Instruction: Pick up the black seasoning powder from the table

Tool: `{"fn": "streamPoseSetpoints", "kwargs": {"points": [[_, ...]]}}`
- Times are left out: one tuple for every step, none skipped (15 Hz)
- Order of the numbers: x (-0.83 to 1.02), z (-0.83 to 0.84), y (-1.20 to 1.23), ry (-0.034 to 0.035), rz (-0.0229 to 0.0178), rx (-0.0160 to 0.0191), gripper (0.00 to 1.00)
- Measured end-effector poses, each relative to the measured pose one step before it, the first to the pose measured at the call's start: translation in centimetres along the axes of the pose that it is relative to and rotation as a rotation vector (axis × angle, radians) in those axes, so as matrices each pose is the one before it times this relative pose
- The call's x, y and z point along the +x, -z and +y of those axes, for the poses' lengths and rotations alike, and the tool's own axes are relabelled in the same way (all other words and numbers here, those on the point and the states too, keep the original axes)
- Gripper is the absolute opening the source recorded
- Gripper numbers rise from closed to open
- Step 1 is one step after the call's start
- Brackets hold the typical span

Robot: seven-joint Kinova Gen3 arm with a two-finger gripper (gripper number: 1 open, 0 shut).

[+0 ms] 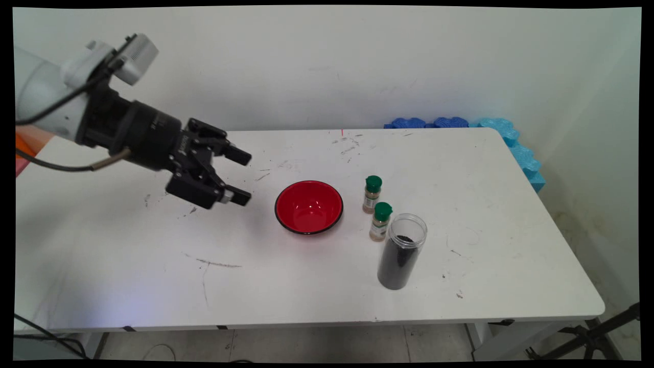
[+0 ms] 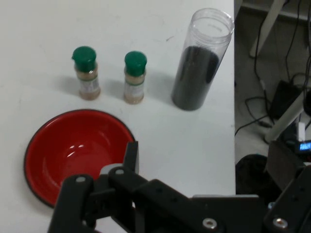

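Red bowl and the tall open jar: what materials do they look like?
Red bowl: glossy, with glints inside and a black rim; probably melamine or enamel, can't tell which. Tall jar: clear plastic by the look, see-through wall, lidless, mostly full of dark grains.

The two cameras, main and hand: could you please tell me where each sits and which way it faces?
Main view: fixed above the table's near side, looking down across it to the wall; shows the arm and open gripper left of the red bowl.
Hand view: on the hand, looking along the gripper down at the table; shows black linkage.
Shared: bowl, two green-capped spice jars, dark-filled clear jar.
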Motion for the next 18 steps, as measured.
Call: {"fn": "streamPoseSetpoints", "kwargs": {"points": [[-0.164,0.121,-0.496,0.00295,0.00798,-0.00453,1.00],[-0.148,0.122,-0.578,0.00246,0.00804,-0.00381,1.00],[-0.198,0.160,-0.688,0.00311,0.00870,-0.00378,1.00],[-0.131,0.106,-0.509,0.00239,0.00490,-0.00147,1.00],[-0.233,0.193,-0.905,0.00359,0.00739,-0.00221,1.00],[-0.209,0.174,-0.837,0.00125,0.00403,-0.00047,1.00],[-0.228,0.180,-1.011,0.00134,0.00474,0.00074,1.00],[-0.224,0.165,-1.060,-0.00048,0.00398,0.00196,1.00],[-0.162,0.135,-0.940,-0.00246,0.00254,0.00029,1.00],[-0.163,0.141,-1.143,-0.00635,0.00262,0.00006,1.00],[-0.118,0.115,-1.141,-0.00775,0.00191,-0.00040,1.00],[-0.070,0.053,-1.001,-0.00695,0.00187,0.00060,1.00],[-0.024,0.037,-0.664,-0.00464,0.00126,-0.00025,1.00],[-0.021,0.035,-0.996,-0.00684,0.00200,-0.00038,1.00],[-0.010,0.021,-0.637,-0.00454,0.00128,-0.00042,1.00],[0.007,0.029,-0.956,-0.00736,0.00195,-0.00214,1.00],[0.000,0.018,-0.612,-0.00492,0.00107,-0.00104,1.00],[0.006,0.032,-0.916,-0.00698,0.00052,-0.00219,1.00]]}}
